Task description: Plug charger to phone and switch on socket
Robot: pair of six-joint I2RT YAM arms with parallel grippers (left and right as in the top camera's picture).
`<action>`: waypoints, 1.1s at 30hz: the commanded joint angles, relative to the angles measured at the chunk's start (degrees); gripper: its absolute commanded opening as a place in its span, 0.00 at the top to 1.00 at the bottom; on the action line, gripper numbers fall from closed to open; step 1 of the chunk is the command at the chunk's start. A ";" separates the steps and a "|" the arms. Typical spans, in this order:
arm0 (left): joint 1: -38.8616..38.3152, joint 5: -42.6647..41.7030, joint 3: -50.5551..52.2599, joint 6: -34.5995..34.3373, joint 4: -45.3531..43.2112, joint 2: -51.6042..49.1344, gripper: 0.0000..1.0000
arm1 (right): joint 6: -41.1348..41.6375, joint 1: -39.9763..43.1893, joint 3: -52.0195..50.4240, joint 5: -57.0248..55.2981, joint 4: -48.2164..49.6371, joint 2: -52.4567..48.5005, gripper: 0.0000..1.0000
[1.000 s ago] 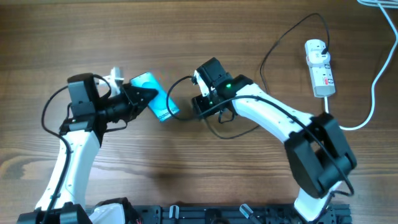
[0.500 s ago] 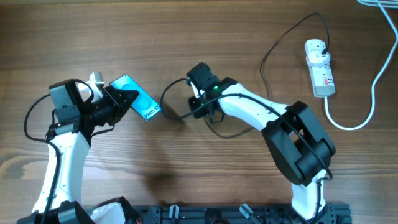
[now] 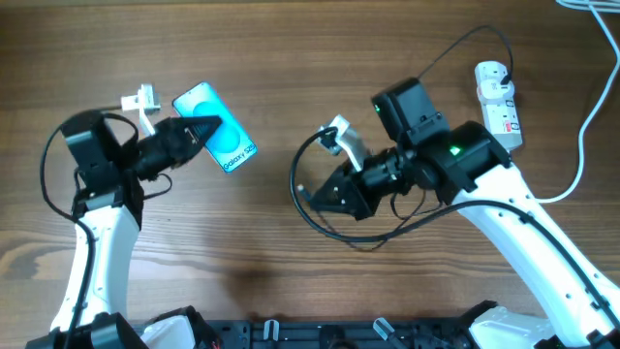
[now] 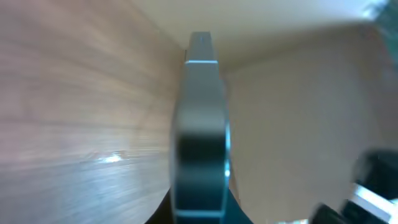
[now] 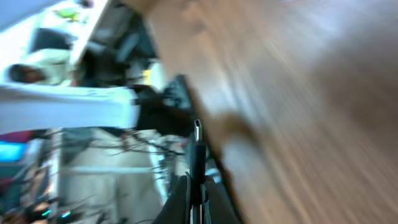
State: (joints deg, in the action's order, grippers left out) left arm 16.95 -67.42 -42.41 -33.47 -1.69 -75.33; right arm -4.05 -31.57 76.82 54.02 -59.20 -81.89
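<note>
The phone (image 3: pixel 225 145), turquoise screen up, is held off the table at the left by my left gripper (image 3: pixel 205 129), shut on the middle of its left long side. In the left wrist view the phone (image 4: pixel 199 124) shows edge-on between the jaws of the left gripper (image 4: pixel 199 208). My right gripper (image 3: pixel 310 197) is at mid-table, shut on the charger (image 3: pixel 294 179), a thin black cable that loops back to the socket (image 3: pixel 499 107) at the far right. In the right wrist view the charger's metal tip (image 5: pixel 196 131) sticks out past the shut right gripper (image 5: pixel 196 186). Phone and plug are well apart.
A thicker white cord (image 3: pixel 581 145) runs from the socket off the right edge. Slack black cable (image 3: pixel 368 242) lies under the right arm. The wooden table (image 3: pixel 291 58) shows bare wood at the back and at the front left. The wrist views are blurred.
The left arm carried the phone up and to the left. The right gripper shut on the charger and swung up and toward the near edge, pulling the cable with it.
</note>
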 commanded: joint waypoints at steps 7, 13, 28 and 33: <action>0.15 -9.49 -0.76 -20.02 -23.43 0.22 0.96 | 32.92 -0.42 -19.06 18.23 44.68 -0.50 0.95; -2.56 -5.73 -0.76 -25.51 -27.78 0.22 0.96 | 46.71 -1.09 -22.29 16.22 59.49 -1.92 0.95; -5.86 -13.16 -0.76 -24.39 -31.12 0.22 0.96 | 50.77 -0.87 -22.29 17.46 73.18 -8.46 0.95; -5.86 -13.35 -0.76 -24.41 -31.12 0.22 0.96 | 50.75 0.63 -22.29 17.31 73.18 -8.55 0.95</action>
State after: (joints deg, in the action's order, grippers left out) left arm 11.29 -79.44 -42.33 -58.63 -32.23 -75.44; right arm 46.30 -31.11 54.72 70.91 13.43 -89.49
